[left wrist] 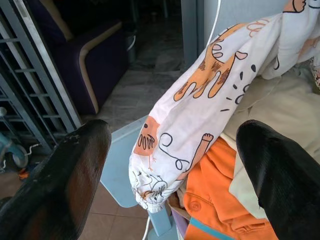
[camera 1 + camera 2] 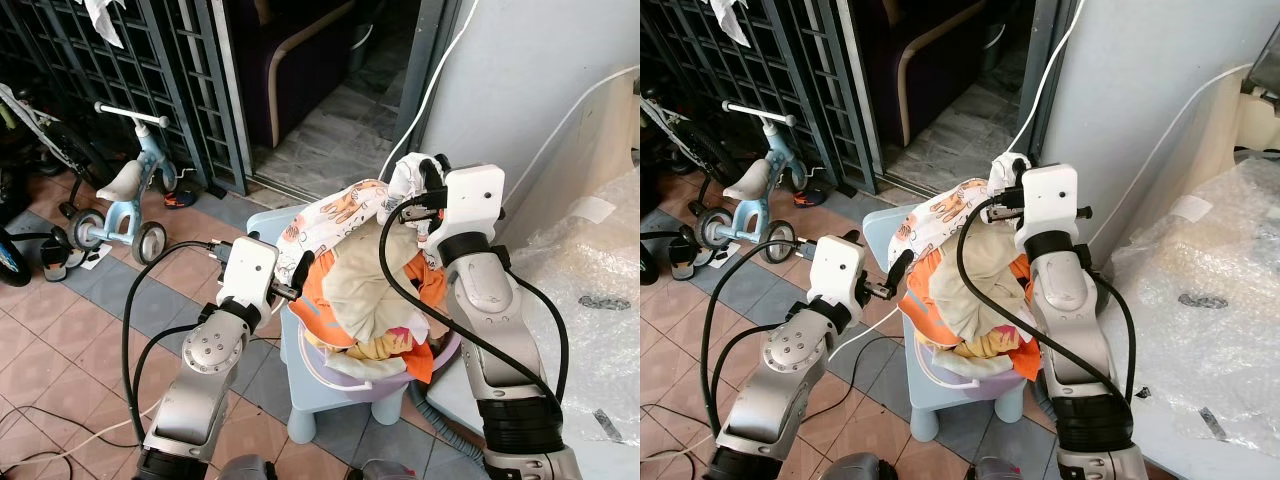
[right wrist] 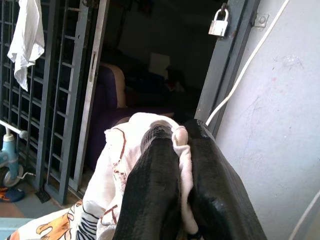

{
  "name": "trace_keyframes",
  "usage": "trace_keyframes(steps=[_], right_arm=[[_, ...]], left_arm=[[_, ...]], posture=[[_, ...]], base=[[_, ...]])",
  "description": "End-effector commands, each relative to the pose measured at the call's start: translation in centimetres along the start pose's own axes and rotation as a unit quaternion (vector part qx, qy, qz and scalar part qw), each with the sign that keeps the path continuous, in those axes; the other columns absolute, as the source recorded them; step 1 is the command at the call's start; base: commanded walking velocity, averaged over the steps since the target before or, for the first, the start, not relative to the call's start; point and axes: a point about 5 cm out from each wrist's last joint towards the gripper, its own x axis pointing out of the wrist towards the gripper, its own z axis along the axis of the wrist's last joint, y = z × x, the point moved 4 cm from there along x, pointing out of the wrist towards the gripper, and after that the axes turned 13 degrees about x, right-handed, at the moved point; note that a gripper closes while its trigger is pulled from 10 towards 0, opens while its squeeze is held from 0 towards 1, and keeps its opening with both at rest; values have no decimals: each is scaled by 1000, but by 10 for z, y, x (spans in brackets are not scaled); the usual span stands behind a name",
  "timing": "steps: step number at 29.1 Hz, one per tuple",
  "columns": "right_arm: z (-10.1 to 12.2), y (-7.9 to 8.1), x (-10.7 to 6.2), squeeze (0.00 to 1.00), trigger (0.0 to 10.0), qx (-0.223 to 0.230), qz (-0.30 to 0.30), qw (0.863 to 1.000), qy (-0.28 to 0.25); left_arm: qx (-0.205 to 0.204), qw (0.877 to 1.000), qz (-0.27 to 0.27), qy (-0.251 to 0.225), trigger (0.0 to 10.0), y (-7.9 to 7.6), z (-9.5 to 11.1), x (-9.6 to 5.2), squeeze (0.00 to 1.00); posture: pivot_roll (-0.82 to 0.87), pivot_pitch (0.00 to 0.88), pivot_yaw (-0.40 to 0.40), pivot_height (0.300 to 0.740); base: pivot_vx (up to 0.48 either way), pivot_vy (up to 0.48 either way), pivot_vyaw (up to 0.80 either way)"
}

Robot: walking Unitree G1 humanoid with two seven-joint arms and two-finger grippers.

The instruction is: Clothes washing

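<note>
Beside the grey wall, your right end effector [image 2: 418, 182] is pinching the printed garment [image 2: 335, 215] above the basket [image 2: 345, 375], while your left end effector [image 2: 300, 272] is waiting open alongside; lift next.

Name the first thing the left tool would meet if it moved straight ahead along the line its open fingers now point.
Most likely the white animal-print garment, whose sleeve hangs between the left tool fingers, above the orange garment. Depth is unclear.

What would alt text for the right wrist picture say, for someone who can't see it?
The right claw is pinched shut on a fold of white printed cloth. Behind it stand a dark doorway, a barred metal gate with a white rag hanging on it, and a padlock above.
</note>
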Motion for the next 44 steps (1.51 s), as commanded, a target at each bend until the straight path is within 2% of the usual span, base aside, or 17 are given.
trace_keyframes(steps=[1, 7, 16, 18, 21, 24, 40, 44], right_arm=[[6, -3, 5, 0, 10000, -4, -3, 1000, -13], [5, -11, 8, 0, 10000, -7, -11, 1000, -11], [-5, -12, -6, 0, 10000, -4, -18, 1000, 5], [-4, -12, -6, 0, 10000, -6, -19, 1000, 4], [14, -11, 3, 0, 10000, -25, -9, 999, -27], [17, -15, 7, 0, 10000, -29, -11, 999, -32], [19, -31, 12, 0, 10000, -43, -30, 998, -35], [16, -36, 7, 0, 10000, -47, -32, 998, -28]], left_arm=[[5, 1000, -2, 0, 10000, -1, -1, 1, 0], [2, 1000, -5, -2, 10000, -3, -1, 1, 0], [-2, 1000, -12, 0, 10000, -4, -3, -1, 0], [-1, 1000, -12, -1, 10000, -4, -3, 0, 0], [4, 1000, -19, -8, 10000, -6, -1, 2, 0], [4, 1000, -19, -7, 10000, -5, -1, 4, 0], [3, 1000, -22, -6, 10000, -6, -3, 1, 0], [2, 1000, -19, -2, 10000, -5, -6, 0, 0]], posture=[[-112, 19, 11, 740], [-107, 16, 6, 740], [-109, 14, 12, 740], [-111, 13, 15, 740], [-117, 13, 19, 740], [-117, 10, 20, 740], [-111, 14, 22, 740], [-111, 14, 22, 740]], base=[[0, -244, 0], [0, -252, 0], [0, -272, -92], [0, -259, -419], [0, -246, -525], [0, -247, -527], [0, -151, -88], [0, -240, 0]])
